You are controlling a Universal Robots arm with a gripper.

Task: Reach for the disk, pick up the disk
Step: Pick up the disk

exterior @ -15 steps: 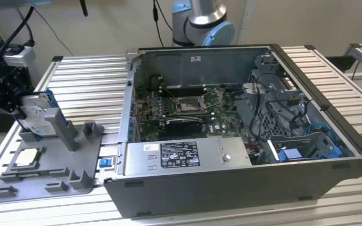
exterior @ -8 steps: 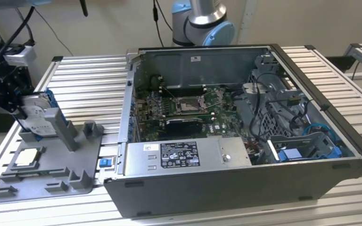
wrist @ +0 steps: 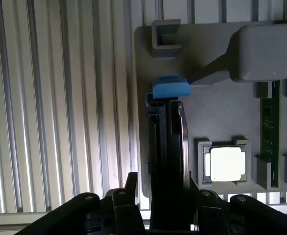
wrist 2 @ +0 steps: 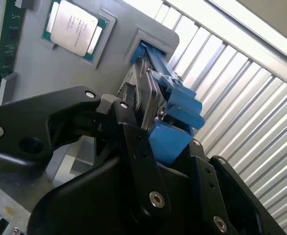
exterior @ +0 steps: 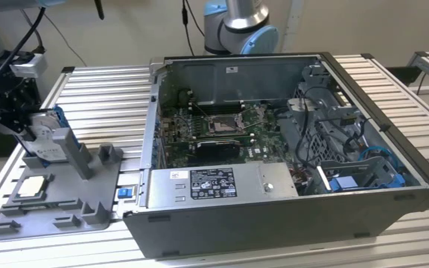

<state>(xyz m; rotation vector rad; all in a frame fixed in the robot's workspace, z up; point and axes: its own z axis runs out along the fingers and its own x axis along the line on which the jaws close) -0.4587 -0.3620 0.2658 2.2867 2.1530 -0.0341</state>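
Observation:
The disk stands on edge in a slot of the grey fixture at the exterior view's left, silver with a blue bracket. My black gripper reaches it from the side away from the computer case. In the second wrist view the disk and its blue bracket run between my fingers. In the first wrist view the disk is edge-on, a finger on each side, with a thin bright gap beside one. The gripper is open around the disk.
An open computer case with its motherboard stands beside the fixture. A square processor chip and a green memory stick lie in fixture pockets beside the disk. A grey post rises just in front of the disk. The slatted table lies underneath.

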